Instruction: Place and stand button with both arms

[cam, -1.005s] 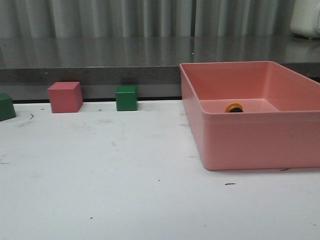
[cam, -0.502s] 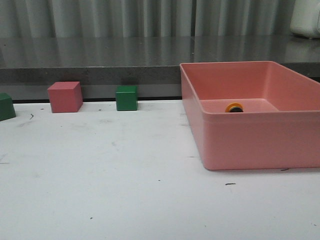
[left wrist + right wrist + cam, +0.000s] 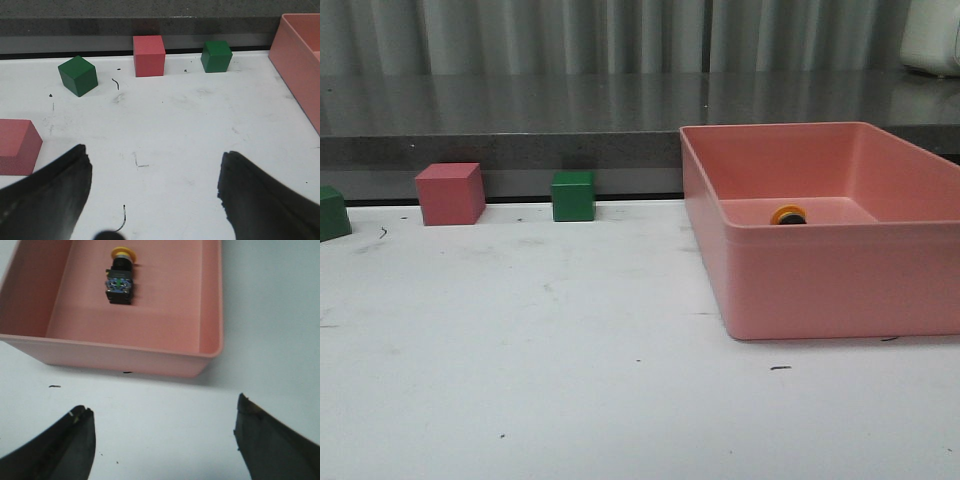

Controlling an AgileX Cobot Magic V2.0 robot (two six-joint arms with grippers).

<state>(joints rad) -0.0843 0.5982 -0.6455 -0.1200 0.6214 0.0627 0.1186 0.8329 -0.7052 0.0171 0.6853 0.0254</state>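
The button (image 3: 120, 279) lies on its side in the pink bin (image 3: 150, 360), upper left of the right wrist frame, cap pointing away from the spread, empty right gripper (image 3: 165, 440), the nearer arm; the left gripper (image 3: 155, 192) gapes over bare table (image 3: 165, 120).
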